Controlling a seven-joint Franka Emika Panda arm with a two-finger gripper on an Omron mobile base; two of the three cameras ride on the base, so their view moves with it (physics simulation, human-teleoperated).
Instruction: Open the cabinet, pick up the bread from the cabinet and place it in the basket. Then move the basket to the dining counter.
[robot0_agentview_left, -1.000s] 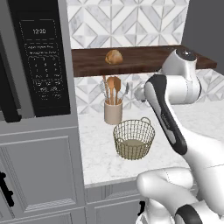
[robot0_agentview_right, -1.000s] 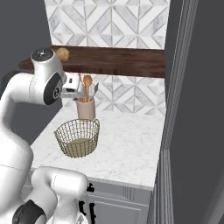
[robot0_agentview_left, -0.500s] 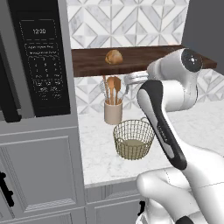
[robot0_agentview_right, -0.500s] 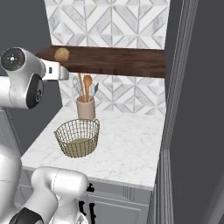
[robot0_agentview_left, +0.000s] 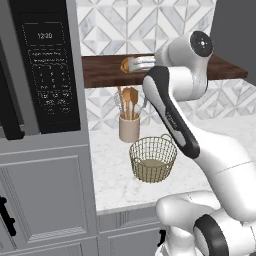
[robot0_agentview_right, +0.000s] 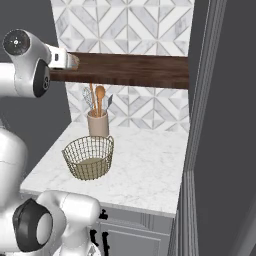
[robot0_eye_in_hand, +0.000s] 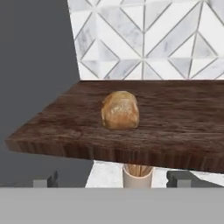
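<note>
The bread (robot0_eye_in_hand: 120, 110) sits on top of the cabinet (robot0_eye_in_hand: 175, 122), the dark wood-grain slab fixed against the patterned tile wall, near its left end and a little back from the front edge. Below it, on the marble surface (robot0_agentview_right: 145, 170), the basket (robot0_agentview_left: 153, 158) stands upright with nothing in it but its beige base — its two loop handles stick up at the rim. Just behind the basket, against the tiles, a cream utensil crock (robot0_agentview_left: 129, 127) holds wooden spoons and a whisk. The gripper (robot0_agentview_left: 136, 64) is raised to cabinet height and points at the bread from the front; its jaws are spread wide — released, holding nothing, and apart from the bun. In the hand view the two dark finger tips (robot0_eye_in_hand: 177, 178) stand far apart, below the slab's front edge.
</note>
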